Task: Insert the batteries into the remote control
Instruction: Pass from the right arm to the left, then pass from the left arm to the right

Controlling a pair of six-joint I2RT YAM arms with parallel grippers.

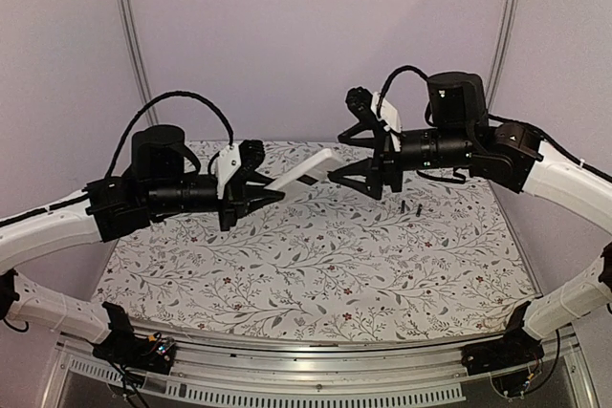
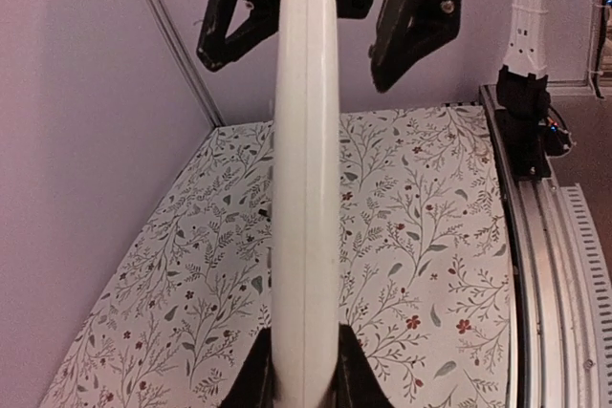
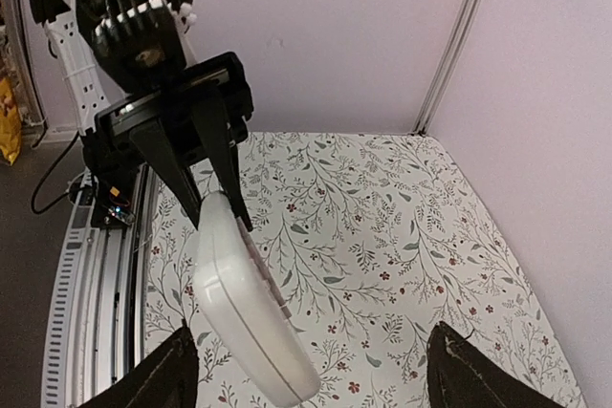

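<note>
My left gripper point(image 1: 263, 188) is shut on one end of the white remote control point(image 1: 301, 171) and holds it in the air, slanting up toward the right arm. In the left wrist view the remote control point(image 2: 306, 188) shows edge-on, rising from between my fingertips point(image 2: 304, 370). My right gripper point(image 1: 337, 158) stands open at the remote's free end, its fingers point(image 2: 416, 16) on either side without touching. From the right wrist, that end of the remote control point(image 3: 244, 303) lies nearer the left finger of the open gripper point(image 3: 316, 370). Two dark batteries point(image 1: 412, 206) lie on the table under the right arm.
The floral tablecloth point(image 1: 316, 265) covers the table. Pale walls with metal corner posts point(image 1: 129, 35) close in the back and sides. An aluminium rail point(image 1: 316, 375) with both arm bases runs along the near edge.
</note>
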